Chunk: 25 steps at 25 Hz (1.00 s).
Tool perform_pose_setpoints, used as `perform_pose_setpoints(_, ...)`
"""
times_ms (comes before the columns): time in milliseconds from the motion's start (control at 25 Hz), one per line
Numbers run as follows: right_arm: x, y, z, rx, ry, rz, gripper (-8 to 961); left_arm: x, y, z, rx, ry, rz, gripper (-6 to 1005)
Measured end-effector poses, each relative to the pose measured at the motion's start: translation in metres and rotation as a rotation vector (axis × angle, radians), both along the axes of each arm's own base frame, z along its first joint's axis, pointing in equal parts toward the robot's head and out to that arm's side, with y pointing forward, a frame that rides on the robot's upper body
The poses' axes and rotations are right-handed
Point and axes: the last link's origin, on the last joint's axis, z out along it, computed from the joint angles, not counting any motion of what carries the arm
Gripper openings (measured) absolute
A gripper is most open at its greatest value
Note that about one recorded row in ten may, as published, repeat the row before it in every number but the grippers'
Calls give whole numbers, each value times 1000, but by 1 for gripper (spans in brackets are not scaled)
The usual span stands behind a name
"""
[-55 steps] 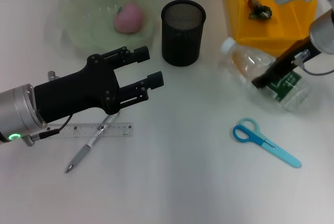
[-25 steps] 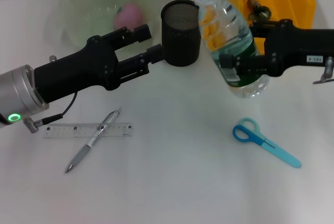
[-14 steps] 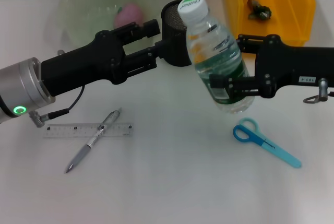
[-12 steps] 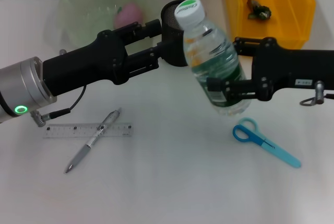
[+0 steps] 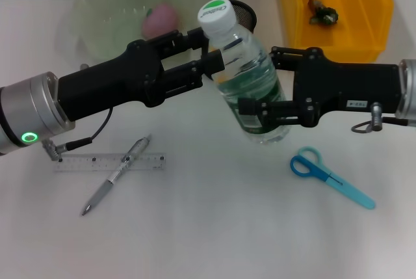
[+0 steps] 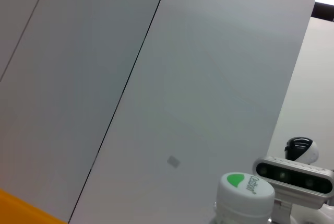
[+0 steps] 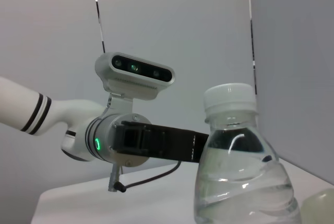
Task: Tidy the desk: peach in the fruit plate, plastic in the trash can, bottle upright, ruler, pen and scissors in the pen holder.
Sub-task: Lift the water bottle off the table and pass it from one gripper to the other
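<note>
The bottle (image 5: 247, 77), lying on the desk (image 5: 214, 227) two seconds ago, now hangs tilted above it, carried leftward toward the pen holder (image 5: 247, 11). The right end effector (image 5: 257, 84) pinches its lower body. The left end effector (image 5: 209, 56), fingers spread, has closed in on its neck.
</note>
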Motion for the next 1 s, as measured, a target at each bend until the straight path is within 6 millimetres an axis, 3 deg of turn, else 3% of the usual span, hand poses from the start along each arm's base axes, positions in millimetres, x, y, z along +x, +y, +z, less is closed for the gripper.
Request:
perform_pose_setpoints(480,-5,1,-17,-54,1,10,765,1,-4,0,-12,-17,-19,626)
perform_pose_setpoints(1000,-7,-3,-19,-84,16,1,766,-2,-6,0,-9,-23,-7,620)
